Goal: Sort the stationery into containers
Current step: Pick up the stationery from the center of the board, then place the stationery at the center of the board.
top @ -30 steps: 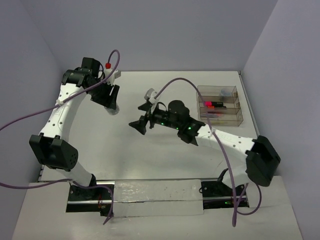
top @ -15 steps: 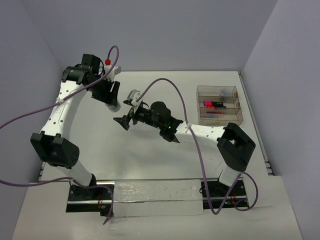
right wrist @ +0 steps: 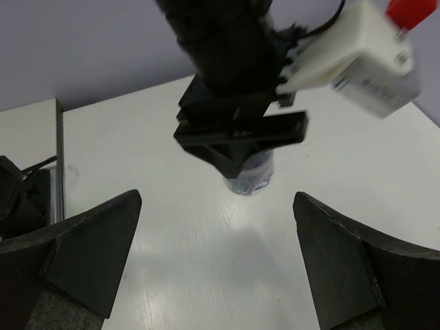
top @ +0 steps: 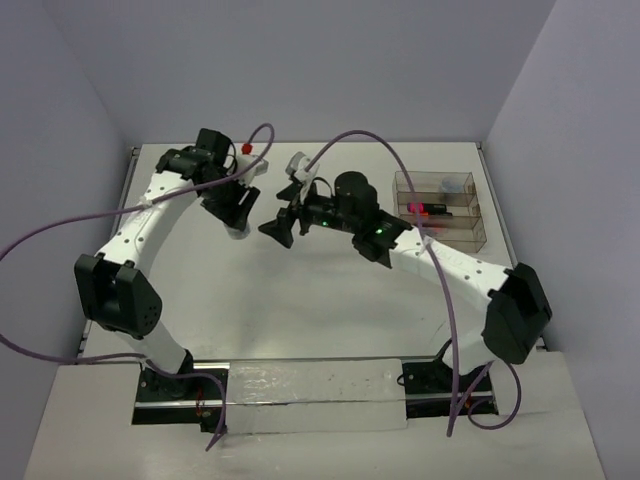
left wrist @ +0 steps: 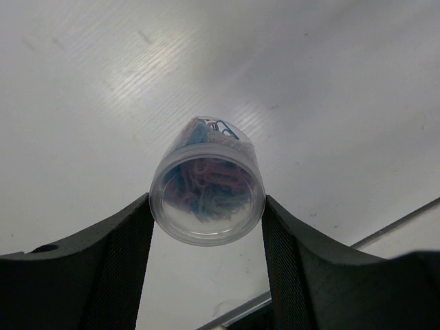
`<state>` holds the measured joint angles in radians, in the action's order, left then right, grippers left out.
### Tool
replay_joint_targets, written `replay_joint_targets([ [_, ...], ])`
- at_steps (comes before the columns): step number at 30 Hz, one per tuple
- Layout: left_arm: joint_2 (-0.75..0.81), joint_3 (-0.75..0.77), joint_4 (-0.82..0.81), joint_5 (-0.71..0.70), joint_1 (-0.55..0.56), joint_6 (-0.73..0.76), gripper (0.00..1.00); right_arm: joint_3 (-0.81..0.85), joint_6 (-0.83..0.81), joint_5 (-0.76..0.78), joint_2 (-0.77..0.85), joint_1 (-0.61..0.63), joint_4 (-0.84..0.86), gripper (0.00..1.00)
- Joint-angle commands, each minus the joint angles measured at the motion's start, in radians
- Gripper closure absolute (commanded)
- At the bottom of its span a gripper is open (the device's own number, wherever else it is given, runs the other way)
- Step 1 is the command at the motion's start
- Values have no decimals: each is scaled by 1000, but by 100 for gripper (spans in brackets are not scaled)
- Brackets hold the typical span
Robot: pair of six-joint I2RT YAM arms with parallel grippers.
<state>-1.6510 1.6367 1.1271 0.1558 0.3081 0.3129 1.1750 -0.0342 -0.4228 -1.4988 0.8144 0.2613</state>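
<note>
My left gripper [left wrist: 207, 207] is shut on a small round clear tub [left wrist: 207, 199] full of pink and blue paper clips and holds it well above the table. In the top view the left gripper [top: 238, 218] and the tub [top: 238, 231] are left of centre. My right gripper [top: 278, 226] is open and empty, just right of them and facing them. In the right wrist view the tub [right wrist: 251, 176] shows under the left gripper [right wrist: 240, 141], beyond my spread fingers [right wrist: 93, 254]. The clear three-compartment tray [top: 474, 236] stands at the far right and holds a pink-capped highlighter [top: 420, 208].
The tray's back compartment holds a small greyish piece [top: 450, 185] and its front compartment a dark pen-like item [top: 430, 229]. Purple cables arc over both arms. The table's raised back edge [top: 300, 143] and walls close the area.
My left gripper has moved right toward the table's middle with the tub. My right gripper swung left, then back right and farther from the base, ending close beside the left gripper.
</note>
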Motion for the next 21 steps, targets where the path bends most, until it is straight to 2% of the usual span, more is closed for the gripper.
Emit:
replay_joint_targets([
  [1, -44, -2, -139, 15, 150, 23, 100, -74, 24, -4, 191, -81, -117, 1],
  [4, -125, 36, -222, -4, 251, 51, 100, -197, 31, 48, 376, -143, -149, 1],
  [8, -287, 140, -299, -58, 368, 62, 100, -257, 62, 176, 530, -204, -240, 0],
  [12, -439, 293, -287, -37, 404, 24, 100, -270, 86, 214, 588, -234, -316, 0],
  [18, -555, 295, -357, -71, 428, -12, 100, -284, 86, 293, 631, -238, -370, 0],
  [21, -589, 295, -373, -102, 449, -15, 92, -261, 97, 326, 634, -239, -390, 0],
])
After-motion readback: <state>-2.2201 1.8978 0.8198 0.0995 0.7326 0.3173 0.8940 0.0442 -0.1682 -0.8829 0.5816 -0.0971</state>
